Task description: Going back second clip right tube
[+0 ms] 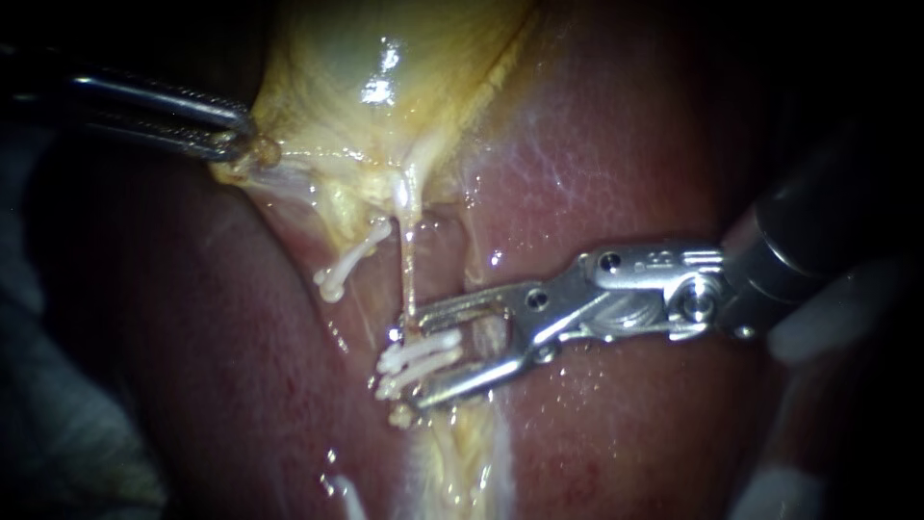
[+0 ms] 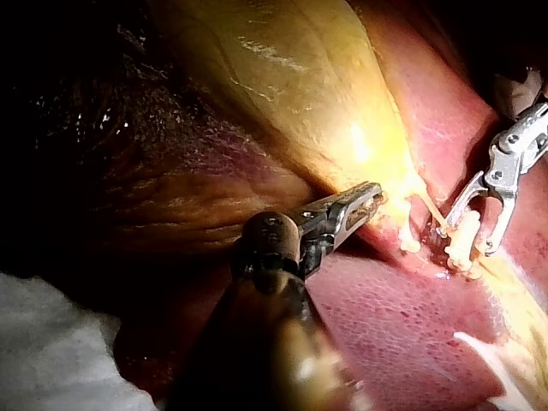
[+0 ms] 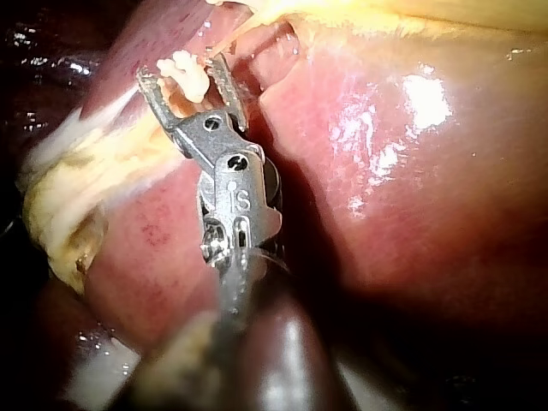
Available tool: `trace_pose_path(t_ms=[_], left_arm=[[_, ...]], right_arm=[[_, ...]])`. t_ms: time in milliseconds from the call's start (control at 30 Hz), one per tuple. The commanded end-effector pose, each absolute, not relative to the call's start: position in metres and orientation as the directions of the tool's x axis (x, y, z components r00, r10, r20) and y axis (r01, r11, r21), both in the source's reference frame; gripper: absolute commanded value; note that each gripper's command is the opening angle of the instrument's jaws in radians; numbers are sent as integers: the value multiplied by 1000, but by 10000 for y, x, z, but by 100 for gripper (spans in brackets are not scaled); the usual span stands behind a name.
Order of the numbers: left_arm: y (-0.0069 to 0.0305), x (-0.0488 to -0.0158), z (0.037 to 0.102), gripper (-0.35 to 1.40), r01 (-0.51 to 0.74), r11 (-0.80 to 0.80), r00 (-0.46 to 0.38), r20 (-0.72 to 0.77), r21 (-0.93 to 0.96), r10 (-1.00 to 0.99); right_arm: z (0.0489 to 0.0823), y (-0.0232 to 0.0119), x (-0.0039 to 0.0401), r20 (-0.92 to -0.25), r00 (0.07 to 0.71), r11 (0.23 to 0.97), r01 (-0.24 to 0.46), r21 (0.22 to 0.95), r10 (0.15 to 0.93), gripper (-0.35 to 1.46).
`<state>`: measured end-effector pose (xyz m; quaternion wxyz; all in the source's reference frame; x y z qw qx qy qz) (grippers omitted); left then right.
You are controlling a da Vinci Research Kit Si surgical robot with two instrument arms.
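Two clips [image 1: 433, 345] sit side by side on right tube [image 1: 410, 270], low on it, over liver [image 1: 616, 144]. Second clip looks placed. What's left: get right instrument [image 1: 423, 358] clear. Its jaws are wide open, straddling both clips, gripping nothing. Risk: jaw tips snagging clips or thin tube on retreat, so back out straight along shaft. Left instrument [image 1: 236, 140] jaws clamped on gallbladder [image 1: 385, 58] edge, tensioning tube by look of it. Third clip [image 1: 335, 276] on left tube [image 1: 371, 236], apart, not in way.
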<state>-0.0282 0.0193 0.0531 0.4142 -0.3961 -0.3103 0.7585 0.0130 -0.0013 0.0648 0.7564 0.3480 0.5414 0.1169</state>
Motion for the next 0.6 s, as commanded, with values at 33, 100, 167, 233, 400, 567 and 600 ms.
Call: trace_pose_path(t_ms=[33,100,167,233,400,567,600], left_arm=[[193,-282,530,-35,-383,-464,-343,-344,-799,874],[193,-282,530,-35,-383,-464,-343,-344,-799,874],[193,-282,530,-35,-383,-464,-343,-344,-799,874],[193,-282,530,-35,-382,-464,-343,-344,-799,874],[193,-282,530,-35,-382,-464,-343,-344,-799,874],[193,-282,530,-35,-382,-464,-343,-344,-799,874],[193,-282,530,-35,-382,-464,-343,-344,-799,874]], right_arm=[[647,-12,127,-736,396,735,190,651,550,50],[645,-10,122,-730,409,748,152,646,548,50],[641,-9,117,-749,400,777,128,617,529,50],[636,-7,110,-774,391,804,124,581,498,50],[614,3,83,-817,379,855,113,506,434,50],[585,14,54,-835,378,876,111,469,399,50],[581,16,49,-838,380,879,112,463,392,50]])
